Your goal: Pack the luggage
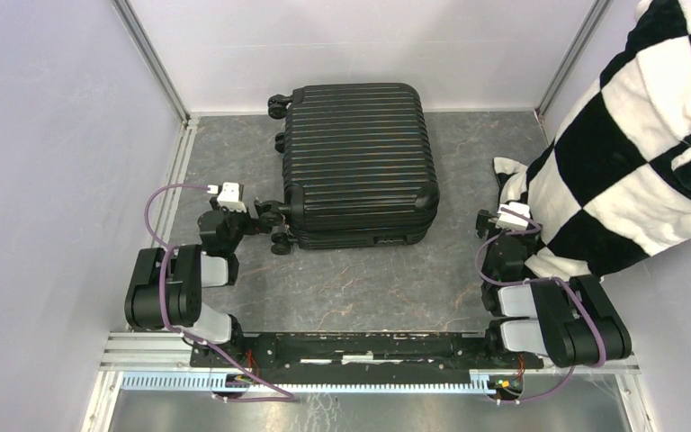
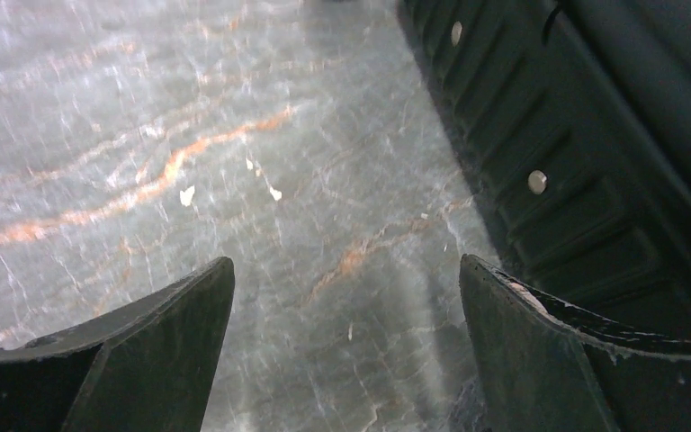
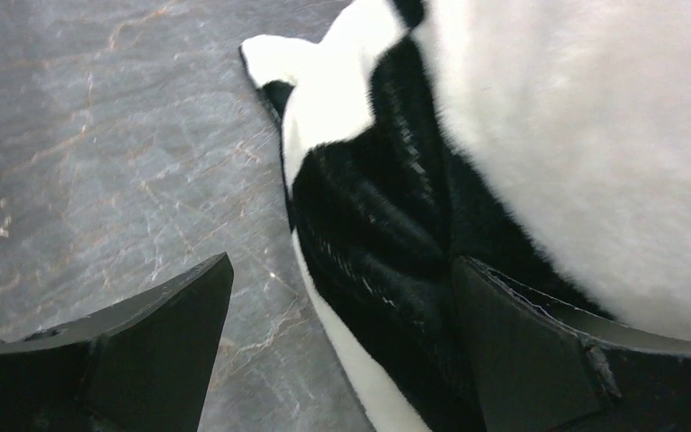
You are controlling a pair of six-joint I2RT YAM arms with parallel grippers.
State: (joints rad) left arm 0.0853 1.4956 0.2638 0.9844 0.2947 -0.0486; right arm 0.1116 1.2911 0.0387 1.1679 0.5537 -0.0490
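The luggage (image 1: 360,162), a big black ribbed hard-shell suitcase, lies flat and closed at the middle back of the table, wheels to the left. My left gripper (image 1: 267,217) stands open at its near-left corner by a wheel. In the left wrist view the gripper (image 2: 346,288) has only bare marble between its fingers, and the luggage's side (image 2: 576,162) runs along the right. My right gripper (image 1: 493,219) is open at the edge of a black-and-white checkered blanket (image 1: 630,153). In the right wrist view the blanket's hem (image 3: 378,270) lies between the open gripper's (image 3: 342,288) fingers.
The blanket is heaped high against the right wall and drapes down onto the grey marble table (image 1: 369,288). Pale walls with metal rails (image 1: 175,171) close in the left, back and right sides. The arms' base bar (image 1: 360,346) runs along the near edge.
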